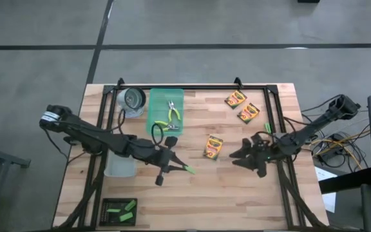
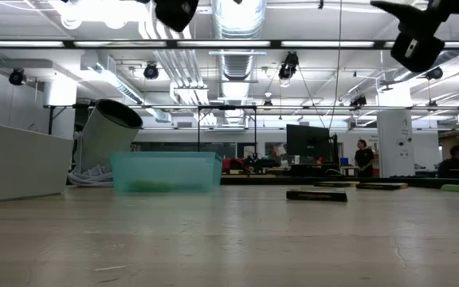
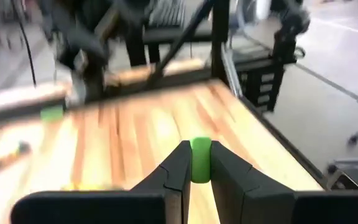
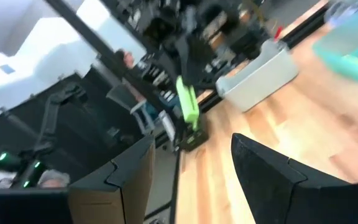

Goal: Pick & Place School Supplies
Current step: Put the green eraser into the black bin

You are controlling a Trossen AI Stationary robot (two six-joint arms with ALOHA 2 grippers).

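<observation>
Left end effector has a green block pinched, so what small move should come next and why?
Probably carry it toward the right end effector. The left end effector is shut on the green block above bare table, while the right one faces it, part open.

crayon box (image 3: 5, 155) blurred at frame edge, teal tray (image 4: 353, 46) blurred

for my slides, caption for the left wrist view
Left tool shut on a small green block, held above the wooden table.
</observation>
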